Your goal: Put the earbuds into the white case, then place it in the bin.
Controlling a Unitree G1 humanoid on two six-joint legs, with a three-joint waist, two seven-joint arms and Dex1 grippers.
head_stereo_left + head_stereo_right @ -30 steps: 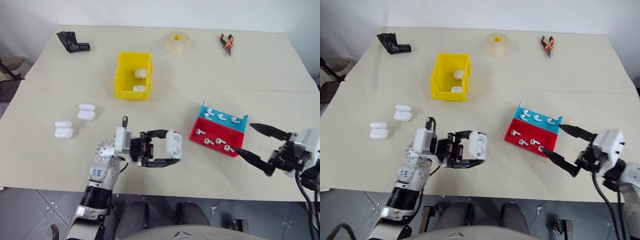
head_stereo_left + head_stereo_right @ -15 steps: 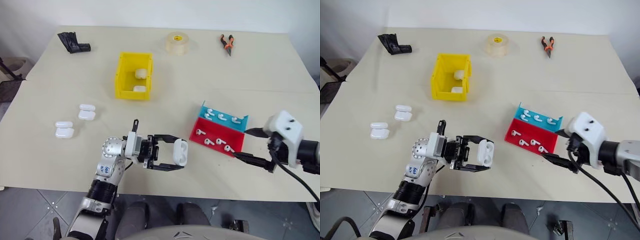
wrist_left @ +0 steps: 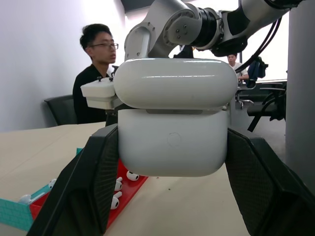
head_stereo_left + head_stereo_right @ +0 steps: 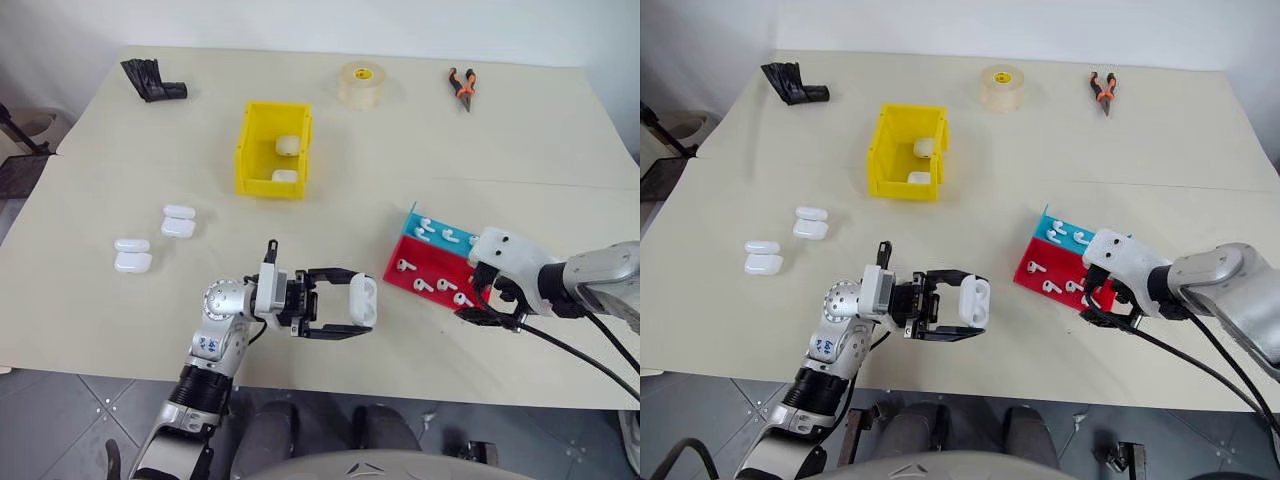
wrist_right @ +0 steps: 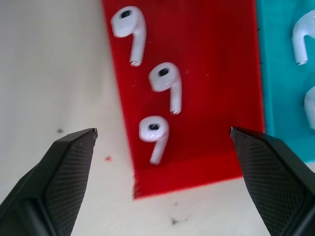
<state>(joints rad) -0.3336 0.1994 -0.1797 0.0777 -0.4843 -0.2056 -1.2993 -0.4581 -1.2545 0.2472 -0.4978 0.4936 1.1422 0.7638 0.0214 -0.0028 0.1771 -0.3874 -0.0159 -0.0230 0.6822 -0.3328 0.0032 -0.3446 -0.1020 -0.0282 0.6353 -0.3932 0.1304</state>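
My left gripper (image 4: 352,305) is shut on a white case (image 4: 362,299) and holds it just above the table's near edge, fingers pointing right. In the left wrist view the case (image 3: 174,123) sits upright between the two black fingers (image 3: 98,182) with its lid at the top. My right gripper (image 4: 480,303) is open and points down over the near right corner of the red tray (image 4: 432,272). In the right wrist view three earbuds (image 5: 154,132) lie on the red tray (image 5: 216,73) between the spread fingers (image 5: 69,162). The yellow bin (image 4: 268,188) stands further back with two white cases inside.
A blue tray (image 4: 440,228) with more earbuds adjoins the red one. Loose white cases (image 4: 180,220) (image 4: 132,257) lie at the left. A tape roll (image 4: 360,84), pliers (image 4: 461,86) and a black object (image 4: 152,80) lie at the far edge. A person (image 3: 96,73) sits beyond the table.
My right gripper has swung in from the table's right edge and tipped downward over the red tray, still open. The left gripper has kept the case in nearly the same place.
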